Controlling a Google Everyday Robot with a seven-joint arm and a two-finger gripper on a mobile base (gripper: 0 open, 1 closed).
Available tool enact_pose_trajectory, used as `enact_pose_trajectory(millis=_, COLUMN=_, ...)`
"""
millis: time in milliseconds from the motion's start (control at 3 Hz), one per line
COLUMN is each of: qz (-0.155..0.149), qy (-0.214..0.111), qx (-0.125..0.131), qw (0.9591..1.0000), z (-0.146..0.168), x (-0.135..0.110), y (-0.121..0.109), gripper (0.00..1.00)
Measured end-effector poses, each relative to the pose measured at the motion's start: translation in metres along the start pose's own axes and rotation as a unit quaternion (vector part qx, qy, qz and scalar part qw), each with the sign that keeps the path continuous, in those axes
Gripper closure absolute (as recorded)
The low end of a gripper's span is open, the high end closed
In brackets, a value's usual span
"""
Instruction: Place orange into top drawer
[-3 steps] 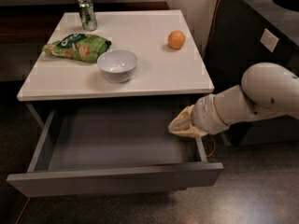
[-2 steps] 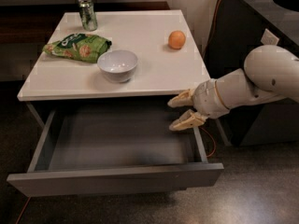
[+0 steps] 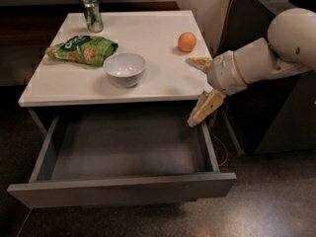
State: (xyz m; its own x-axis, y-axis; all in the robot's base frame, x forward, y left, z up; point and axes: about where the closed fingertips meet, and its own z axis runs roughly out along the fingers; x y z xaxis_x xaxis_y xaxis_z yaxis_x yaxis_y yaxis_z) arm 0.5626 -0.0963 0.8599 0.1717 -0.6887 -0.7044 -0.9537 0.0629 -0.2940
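Observation:
The orange (image 3: 186, 41) sits on the white table top (image 3: 163, 78) near its far right edge. The top drawer (image 3: 123, 154) is pulled wide open under the table, its grey inside bare. My gripper (image 3: 196, 90) hangs at the table's right edge, above the drawer's right wall and a short way in front of the orange. It is open and empty, with one tan finger (image 3: 198, 62) over the table edge and the other finger (image 3: 203, 110) pointing down toward the drawer.
A white bowl (image 3: 124, 68) stands mid-table. A green snack bag (image 3: 81, 49) lies at the left and a green can (image 3: 92, 14) at the back left. A dark cabinet (image 3: 276, 107) stands right behind my arm. An orange cable (image 3: 222, 147) trails by the drawer's right side.
My gripper has risen from the drawer's right wall to the table's right edge, closer to the orange, and its fingers have spread wide apart.

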Motion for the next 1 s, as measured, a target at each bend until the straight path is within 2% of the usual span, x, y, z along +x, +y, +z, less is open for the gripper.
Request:
enact_pose_trajectory(millis=333, qz=0.019, qy=-0.01, qx=0.002, qw=0.9998, z=-0.003, x=-0.009, y=-0.029, gripper=0.0)
enact_pose_trajectory(millis=667, qz=0.045, qy=0.028, qx=0.022, qw=0.9983, z=0.008, x=-0.013, y=-0.058, gripper=0.0)
enact_pose_trajectory(millis=1000, qz=0.045, qy=0.021, qx=0.015, qw=0.9986, z=0.008, x=-0.014, y=-0.054, gripper=0.0)
